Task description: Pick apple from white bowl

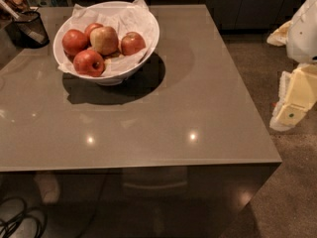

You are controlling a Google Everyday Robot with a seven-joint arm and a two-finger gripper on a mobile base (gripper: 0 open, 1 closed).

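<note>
The white bowl [148, 31], lined with crumpled white paper, stands at the far left of the grey table [188, 108]. It holds several apples. The apple [132, 43], red-orange with a pale patch near its stem dimple, lies at the bowl's right side. A larger yellow-tan apple [104, 39] sits in the middle, and a deep red apple [89, 62] with a dark stem spot lies at the front. Another red apple [74, 41] lies at the left. My gripper [293, 103] is at the right edge of the view, off the table and far from the bowl.
A small black mesh cup [30, 29] stands at the far left corner beside the bowl. The white arm body [307, 29] hangs over the floor to the right of the table. Dark cabinets run along the back. Cables [17, 222] lie on the floor at bottom left.
</note>
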